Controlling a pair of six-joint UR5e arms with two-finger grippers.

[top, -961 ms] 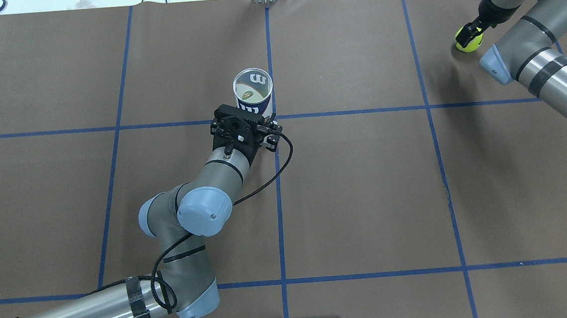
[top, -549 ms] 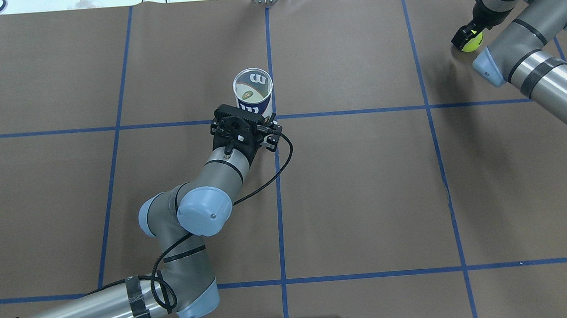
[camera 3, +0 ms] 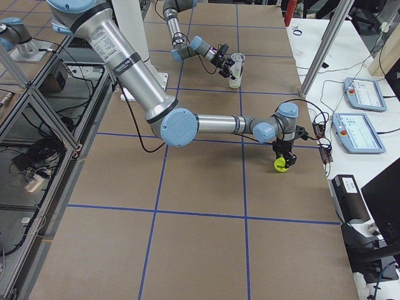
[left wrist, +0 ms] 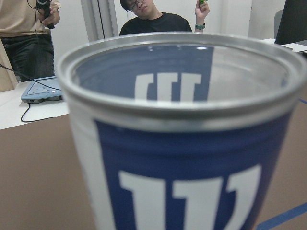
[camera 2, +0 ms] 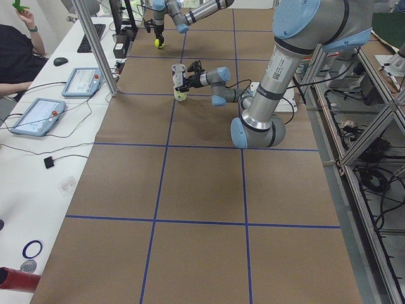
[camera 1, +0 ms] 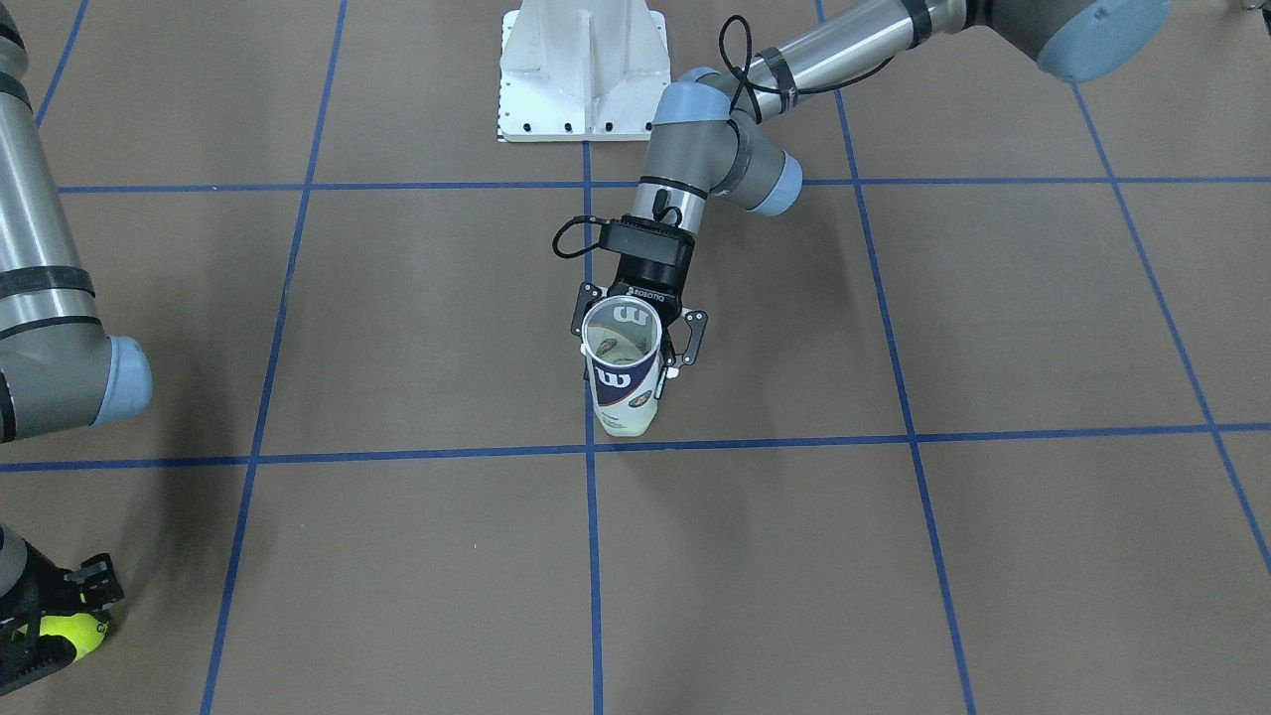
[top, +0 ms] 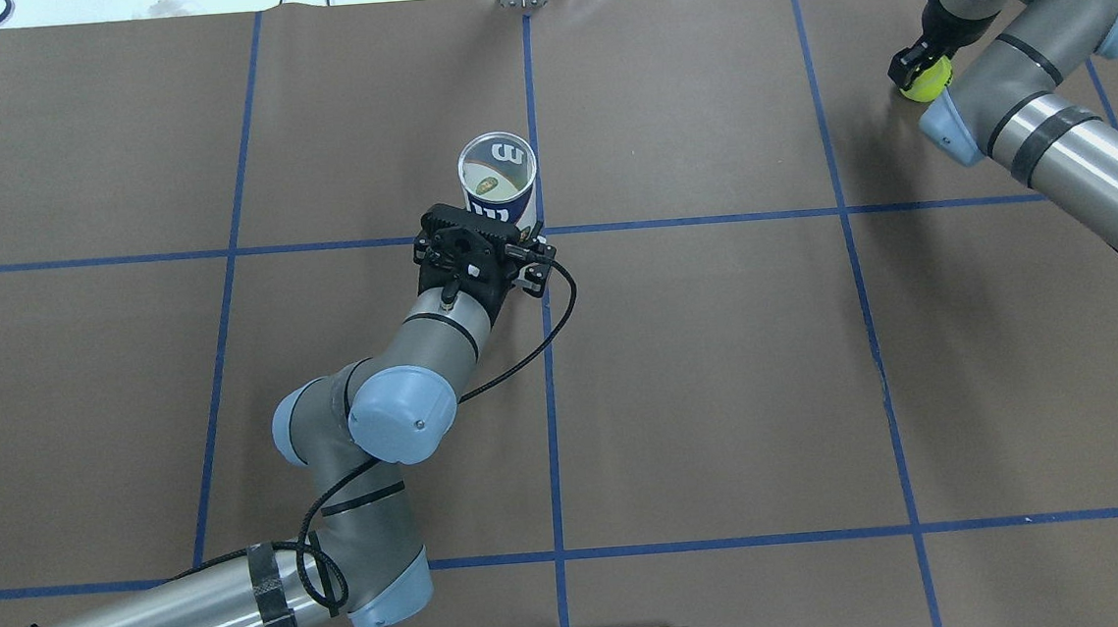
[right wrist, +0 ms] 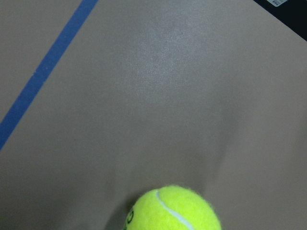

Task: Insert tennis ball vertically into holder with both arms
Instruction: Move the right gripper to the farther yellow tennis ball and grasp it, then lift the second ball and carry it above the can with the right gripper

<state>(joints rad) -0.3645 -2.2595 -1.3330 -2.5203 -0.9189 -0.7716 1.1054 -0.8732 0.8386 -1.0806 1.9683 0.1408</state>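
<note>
Tennis ball [top: 927, 84] sits at the far right corner of the surface [top: 722, 391], with the right jaws closing on it from above, a black finger on either side. It rests on the paper. The can [camera 1: 624, 382] stands upright near the middle of the surface, on the blue centre line [top: 529, 89], well apart from the ball. The left jaws grip its wall from the robot's side at about mid height, and its mouth is open to the ceiling. Something pale yellow shows low inside the can, perhaps a ball already there.

The step in hand looks like the pick-up and carry, with the insertion not yet begun. To do it well, the right arm [top: 1047, 122] should lift the ball well above the height of the rim before travelling, so nothing clips the can on the way in. It should stop with the ball centred over the mouth and then come straight down. The can looks barely wider than the ball, so a small sideways error would land the ball on the rim. The fingers flank the ball, so the release is best made as the ball enters the mouth. The left arm [top: 442, 331] should hold the can vertical and firm throughout.
</note>
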